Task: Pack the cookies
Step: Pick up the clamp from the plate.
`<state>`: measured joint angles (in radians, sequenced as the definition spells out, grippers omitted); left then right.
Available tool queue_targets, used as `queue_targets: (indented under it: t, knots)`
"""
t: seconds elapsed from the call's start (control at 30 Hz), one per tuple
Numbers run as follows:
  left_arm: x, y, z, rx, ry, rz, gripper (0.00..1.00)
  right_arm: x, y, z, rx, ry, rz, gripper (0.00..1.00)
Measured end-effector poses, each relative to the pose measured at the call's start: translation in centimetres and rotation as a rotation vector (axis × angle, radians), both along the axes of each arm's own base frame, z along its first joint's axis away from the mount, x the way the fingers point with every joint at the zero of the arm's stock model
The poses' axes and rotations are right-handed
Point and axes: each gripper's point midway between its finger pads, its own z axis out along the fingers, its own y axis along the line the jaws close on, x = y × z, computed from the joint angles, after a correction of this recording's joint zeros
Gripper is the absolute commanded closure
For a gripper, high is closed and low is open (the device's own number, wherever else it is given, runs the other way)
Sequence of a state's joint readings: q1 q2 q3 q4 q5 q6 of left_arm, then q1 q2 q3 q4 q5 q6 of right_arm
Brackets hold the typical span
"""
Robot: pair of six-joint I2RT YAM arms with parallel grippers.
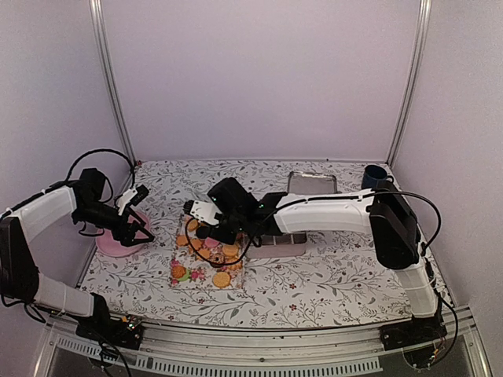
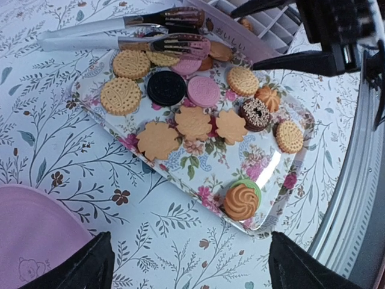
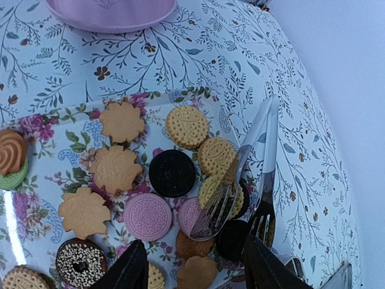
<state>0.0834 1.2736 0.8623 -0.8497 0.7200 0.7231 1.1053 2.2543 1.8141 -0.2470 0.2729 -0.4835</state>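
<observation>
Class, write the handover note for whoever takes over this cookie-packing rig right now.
Left gripper: open, empty, near the pink plate.
Right gripper: jaws apart, empty, at the tongs, whose fork ends rest on the cookies.
Cookies: spread over the floral tray.
Done: one cookie visibly packed.
To do: take up the tongs, probably, and pack every remaining cookie.
</observation>
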Motion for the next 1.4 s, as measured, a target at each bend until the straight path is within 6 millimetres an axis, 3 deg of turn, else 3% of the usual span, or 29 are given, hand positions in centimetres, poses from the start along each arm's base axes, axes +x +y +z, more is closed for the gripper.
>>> queue_targets:
  t: [0.1, 0.23, 0.33, 0.4, 0.47, 0.6, 0.67, 0.87, 1.1, 1.27, 1.4]
  knots:
    - [-0.2, 0.0, -0.2, 0.000, 0.002, -0.004, 0.11, 1.5, 0.0, 2.0, 0.080, 0.093, 0.000, 0.51]
    - [-0.2, 0.0, -0.2, -0.004, 0.001, -0.006, 0.12, 6.5, -0.8, 7.9, 0.250, 0.133, -0.072, 0.54]
    - [-0.2, 0.0, -0.2, -0.007, 0.001, -0.005, 0.12, 9.1, -1.2, 9.5, 0.324, 0.153, -0.114, 0.56]
    - [-0.2, 0.0, -0.1, -0.007, 0.001, -0.006, 0.12, 10.2, -1.8, 8.1, 0.323, 0.188, -0.146, 0.57]
    - [-0.2, 0.0, -0.1, -0.007, 0.001, -0.005, 0.12, 10.3, -2.0, 5.2, 0.287, 0.240, -0.166, 0.59]
    - [-0.2, 0.0, -0.2, -0.006, 0.001, -0.005, 0.12, 8.5, -1.8, -1.3, 0.186, 0.361, -0.180, 0.61]
    - [-0.2, 0.0, -0.2, -0.006, 0.001, -0.005, 0.12, 7.4, -2.0, -3.4, 0.146, 0.411, -0.186, 0.62]
    - [-0.2, 0.0, -0.2, -0.006, 0.001, -0.006, 0.13, 6.8, -2.0, -4.0, 0.145, 0.445, -0.195, 0.76]
    - [-0.2, 0.0, -0.2, -0.005, -0.001, -0.008, 0.13, 6.7, -2.2, -4.2, 0.136, 0.454, -0.205, 0.74]
    - [-0.2, 0.0, -0.2, -0.005, 0.000, -0.008, 0.13, 6.6, -2.5, -4.5, 0.115, 0.443, -0.221, 0.66]
    - [-0.2, 0.0, -0.2, -0.006, 0.000, -0.007, 0.13, 6.7, -2.9, -4.7, 0.094, 0.425, -0.244, 0.71]
